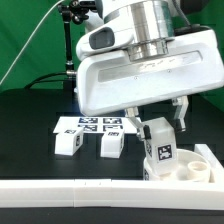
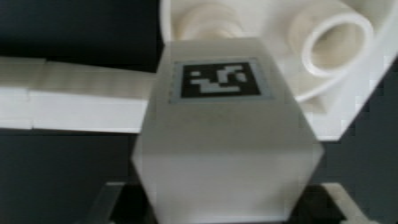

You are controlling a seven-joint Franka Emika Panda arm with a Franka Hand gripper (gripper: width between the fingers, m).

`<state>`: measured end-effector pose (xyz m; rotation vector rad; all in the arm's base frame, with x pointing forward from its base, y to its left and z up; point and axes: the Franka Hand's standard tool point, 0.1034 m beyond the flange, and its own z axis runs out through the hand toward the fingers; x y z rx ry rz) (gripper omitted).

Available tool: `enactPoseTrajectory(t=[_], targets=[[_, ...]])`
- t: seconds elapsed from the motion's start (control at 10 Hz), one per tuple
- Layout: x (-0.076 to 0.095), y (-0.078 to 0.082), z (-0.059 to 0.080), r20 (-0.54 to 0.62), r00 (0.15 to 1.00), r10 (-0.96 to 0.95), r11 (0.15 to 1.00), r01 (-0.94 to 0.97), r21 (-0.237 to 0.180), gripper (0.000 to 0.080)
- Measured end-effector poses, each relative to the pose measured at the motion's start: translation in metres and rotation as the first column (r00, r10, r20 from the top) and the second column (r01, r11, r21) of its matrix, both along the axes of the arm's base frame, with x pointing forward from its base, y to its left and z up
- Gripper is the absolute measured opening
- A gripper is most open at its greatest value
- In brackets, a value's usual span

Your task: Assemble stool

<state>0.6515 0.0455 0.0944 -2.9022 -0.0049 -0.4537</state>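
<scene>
The rail [image 1: 60, 188] lines the front edge of the table [image 1: 25, 130]. The seat disc [image 1: 195, 168] lies at the front corner on the exterior view's right. The gripper [image 1: 158, 118] clamps an upright leg [image 1: 156, 138] at the disc's rim. A loose leg [image 1: 68, 141] and a second loose leg [image 1: 110, 144] lie mid-table.

Leg [image 1: 158, 141] stood over seat disc [image 1: 195, 172], with rail [image 1: 80, 190] close in front. Loose leg [image 1: 68, 141] and second loose leg [image 1: 111, 145] blocked table [image 1: 25, 120] toward exterior view's left. Bare gap lay between second loose leg and leg.
</scene>
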Motion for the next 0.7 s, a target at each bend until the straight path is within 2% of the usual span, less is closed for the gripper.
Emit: enactPoseTrajectory(t=[0.2, 0.4, 0.7], targets=[[-0.001, 0.019, -0.001, -0.032, 0.99, -0.14, 0.988, 0.142, 0.057, 0.034], [-0.002, 0.031, 0.0, -0.069, 0.962, -0.265, 0.957, 0.271, 0.101, 0.034], [-0.001, 0.026, 0.002, -0.094, 0.932, -0.349, 0.925, 0.359, 0.128, 0.034]])
